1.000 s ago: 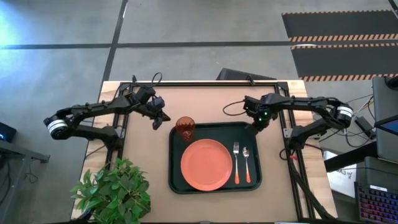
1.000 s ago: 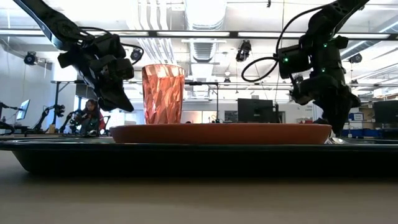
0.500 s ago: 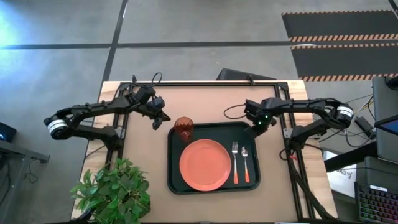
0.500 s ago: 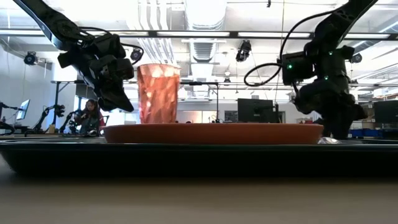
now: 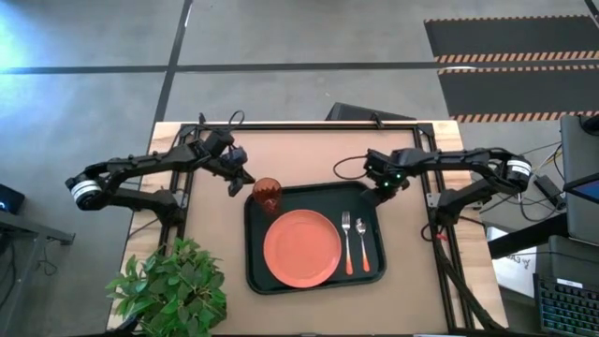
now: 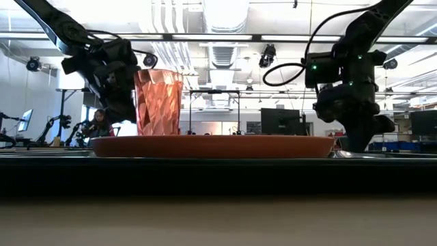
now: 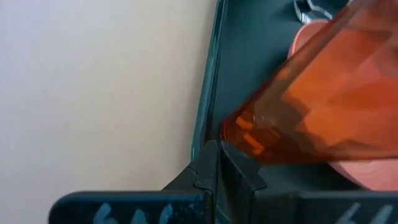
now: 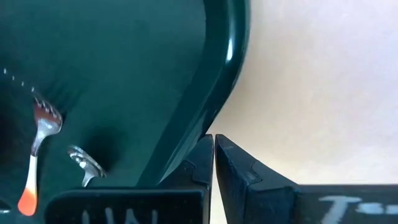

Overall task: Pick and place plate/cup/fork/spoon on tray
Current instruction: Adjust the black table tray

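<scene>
A: Take the tray (image 5: 257, 271) as the landmark and go left to right. The left gripper (image 5: 236, 180) sits just off the tray's far left corner, fingers pressed together with nothing between them, tips close to the rim. The cup (image 5: 266, 194) stands upright inside that same corner, right beside the gripper.

B: So the risk is a knock?

A: I'd say so. If the gripper swings inward, it could tip the cup onto the plate (image 5: 301, 247), which lies in the tray's middle, next to the cup.

B: And further right?

A: The fork (image 5: 346, 241) and then the spoon (image 5: 362, 243) lie side by side on the tray's right part, handles toward the near edge. The right gripper (image 5: 383, 187) is at the tray's far right corner, fingers also pinched together and empty, tips against the rim's outer side.

B: Pushing there?

A: It looks that way. A shove could slide the whole tray, rattle the utensils out of line, or drive the cup into the left gripper.
</scene>
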### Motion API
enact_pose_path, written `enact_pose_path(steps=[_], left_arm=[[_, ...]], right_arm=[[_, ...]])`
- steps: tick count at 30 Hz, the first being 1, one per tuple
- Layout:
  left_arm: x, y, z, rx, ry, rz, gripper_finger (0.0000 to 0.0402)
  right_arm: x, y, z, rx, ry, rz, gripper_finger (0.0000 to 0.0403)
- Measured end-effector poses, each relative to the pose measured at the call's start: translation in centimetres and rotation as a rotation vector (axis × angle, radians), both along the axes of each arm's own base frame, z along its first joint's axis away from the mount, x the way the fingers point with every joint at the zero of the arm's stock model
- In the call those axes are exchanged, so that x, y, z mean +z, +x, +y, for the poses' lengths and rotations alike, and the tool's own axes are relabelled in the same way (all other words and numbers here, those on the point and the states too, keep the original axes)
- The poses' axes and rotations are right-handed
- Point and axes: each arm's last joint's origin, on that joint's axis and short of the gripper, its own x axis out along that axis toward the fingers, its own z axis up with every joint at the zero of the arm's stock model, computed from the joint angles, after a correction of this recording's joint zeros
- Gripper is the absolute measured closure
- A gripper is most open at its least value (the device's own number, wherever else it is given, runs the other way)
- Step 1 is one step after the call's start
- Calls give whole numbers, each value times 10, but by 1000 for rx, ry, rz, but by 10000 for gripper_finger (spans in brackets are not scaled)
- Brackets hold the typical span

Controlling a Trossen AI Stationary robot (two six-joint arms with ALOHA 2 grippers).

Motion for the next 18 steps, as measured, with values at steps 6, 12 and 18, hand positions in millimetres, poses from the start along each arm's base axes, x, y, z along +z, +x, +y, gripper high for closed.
enact_pose_path(steps=[6,12,18], left_arm=[[-3,-5,-4,-5,-42,51,402],[-2,-5,-4,-4,-39,46,402],[1,-6,-5,-3,-31,36,402]], right_arm=[[-1,5,17,37,38,13,394],[-1,10,37,55,56,35,394],[-1,13,49,39,71,54,394]])
